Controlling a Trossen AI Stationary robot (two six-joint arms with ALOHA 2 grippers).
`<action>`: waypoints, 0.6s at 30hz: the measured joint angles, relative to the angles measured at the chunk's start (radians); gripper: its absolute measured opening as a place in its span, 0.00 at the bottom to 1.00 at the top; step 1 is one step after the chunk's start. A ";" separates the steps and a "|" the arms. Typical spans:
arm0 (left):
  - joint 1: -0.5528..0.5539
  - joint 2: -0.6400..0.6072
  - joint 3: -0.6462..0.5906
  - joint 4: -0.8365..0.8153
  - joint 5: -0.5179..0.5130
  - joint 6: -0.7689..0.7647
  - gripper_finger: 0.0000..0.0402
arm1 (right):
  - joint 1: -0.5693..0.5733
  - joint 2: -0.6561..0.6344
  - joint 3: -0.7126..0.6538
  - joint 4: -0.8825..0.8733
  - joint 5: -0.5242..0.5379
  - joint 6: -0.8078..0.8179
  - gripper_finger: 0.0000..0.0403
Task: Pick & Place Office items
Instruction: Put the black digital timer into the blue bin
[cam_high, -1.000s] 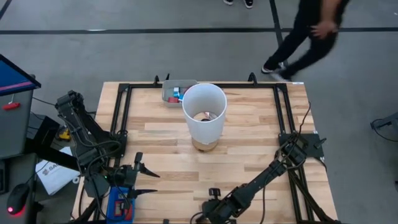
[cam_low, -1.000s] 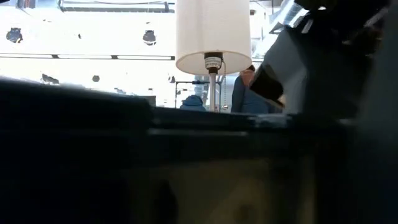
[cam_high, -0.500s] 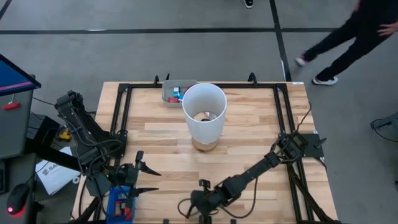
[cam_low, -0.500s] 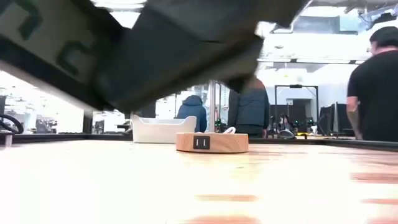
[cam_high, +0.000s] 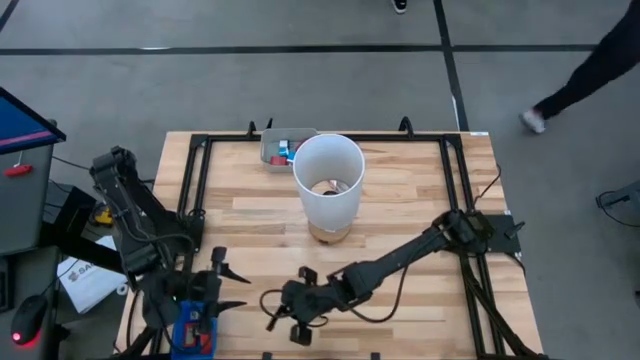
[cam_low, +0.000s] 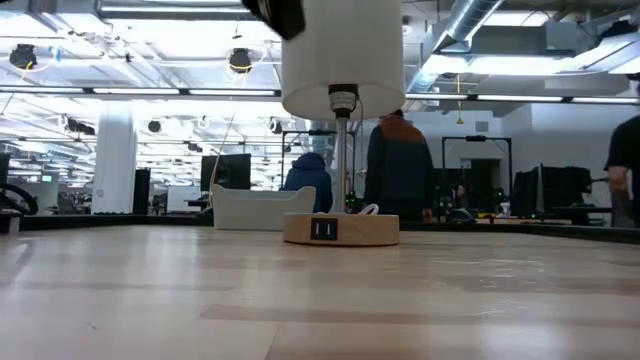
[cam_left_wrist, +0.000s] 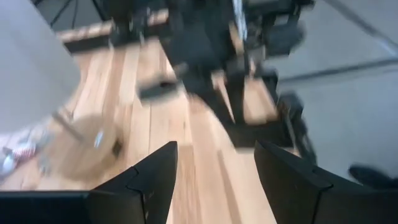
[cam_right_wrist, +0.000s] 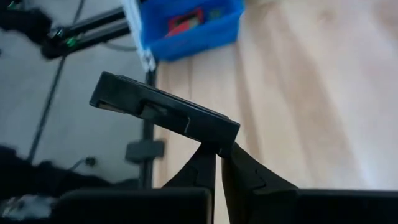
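Though every line below reads the table as a clock face seen from above, twelve is the far edge and six the near edge.

High view, containers: grey tray (cam_high: 276, 149) at twelve holds a few office items (cam_high: 285, 151), red and light blue specks too small to count; blue tray (cam_high: 194, 331) at seven holds red pieces, partly covered by the left gripper.
High view, white cylinder (cam_high: 327, 184): stands at centre toward twelve on a round wooden base (cam_high: 328, 234), something dark inside it that I cannot identify.
High view, left gripper (cam_high: 222, 291): at seven beside the blue tray, jaws spread apart, nothing between them.
High view, right gripper (cam_high: 272, 313): at six, its arm reaching low across the table from four.
High view, floor: a person's leg and shoe (cam_high: 590, 74) cut off at the corner past one.
Low view: lamp base (cam_low: 341, 228) with a dark socket, its stem and white shade above; pale tray (cam_low: 262, 208) behind; contents hidden by its wall; people (cam_low: 400, 170) in the room beyond; neither gripper seen clearly.
Left wrist view: blurred; own fingers (cam_left_wrist: 149, 180) apart and empty.
Right wrist view: fingers (cam_right_wrist: 211, 171) pressed together at the tips, holding a flat dark part I cannot name; blue tray with red pieces beyond.
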 joint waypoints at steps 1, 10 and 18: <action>-0.008 0.010 0.000 -0.031 0.000 -0.030 0.52 | -0.005 0.000 0.026 -0.028 0.021 0.000 0.01; 0.004 0.108 0.000 -0.092 -0.004 -0.270 0.59 | -0.083 -0.002 0.119 -0.145 0.147 -0.034 0.01; 0.085 0.106 0.000 -0.089 -0.164 -0.373 0.63 | -0.125 -0.002 0.119 -0.137 0.146 -0.071 0.01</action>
